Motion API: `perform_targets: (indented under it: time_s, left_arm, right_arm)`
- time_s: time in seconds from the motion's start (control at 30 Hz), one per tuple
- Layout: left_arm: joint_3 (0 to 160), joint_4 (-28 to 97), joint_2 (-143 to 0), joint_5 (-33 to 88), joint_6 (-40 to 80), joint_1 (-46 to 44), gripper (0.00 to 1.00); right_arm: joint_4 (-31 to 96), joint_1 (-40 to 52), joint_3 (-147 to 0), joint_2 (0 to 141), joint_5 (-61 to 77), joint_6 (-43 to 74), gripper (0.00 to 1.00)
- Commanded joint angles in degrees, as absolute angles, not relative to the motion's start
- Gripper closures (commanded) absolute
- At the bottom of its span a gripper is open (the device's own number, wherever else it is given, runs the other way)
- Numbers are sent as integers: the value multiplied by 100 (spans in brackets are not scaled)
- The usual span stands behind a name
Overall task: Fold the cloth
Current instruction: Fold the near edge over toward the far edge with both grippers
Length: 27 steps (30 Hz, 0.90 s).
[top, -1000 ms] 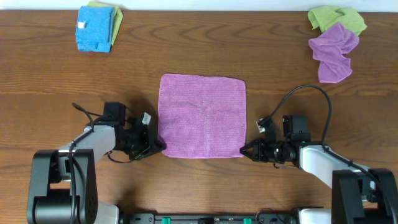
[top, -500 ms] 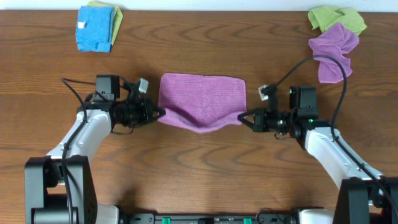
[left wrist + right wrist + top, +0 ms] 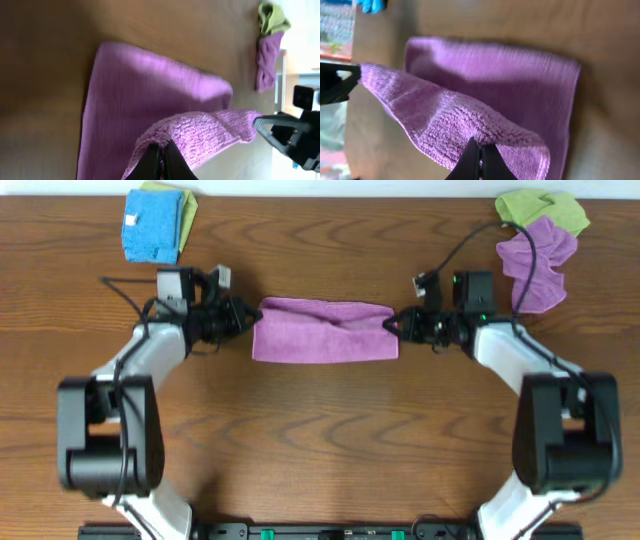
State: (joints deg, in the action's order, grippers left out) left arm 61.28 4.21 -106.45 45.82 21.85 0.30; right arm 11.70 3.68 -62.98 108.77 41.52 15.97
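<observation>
Cloth (image 3: 323,332), purple, lies doubled over at the middle of the desk (image 3: 320,440), its long axis running left to right between my arms, fold toward my base. My left end effector (image 3: 248,317) is clamped on the top layer's left corner and my right end effector (image 3: 393,325) on its right corner. That layer is raised just above the lower one.
</observation>
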Motion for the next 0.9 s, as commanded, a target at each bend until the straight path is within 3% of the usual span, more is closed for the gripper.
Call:
perform_targets:
  time_s: [0.0,0.2,0.5,0.83,0.87]
  left_arm:
    - [6963,495,-11194,4504,2231,30,94]
    - [7898,1085,-11872,4659,2161,30,95]
    - [7920,2823,-11858,4641,1173,30,94]
    - [7918,3238,-11858,4438,1066,30,95]
    - [7920,3267,-11858,4440,1070,30,93]
  right_arm:
    - [1203,414,-6960,11205,4003,1634,99]
    - [1796,423,-7730,11703,3907,1623,99]
    - [3218,469,-7730,11701,3916,998,99]
    - [3411,471,-7730,11701,3623,867,99]
    - [3411,469,-7730,11701,3623,867,85]
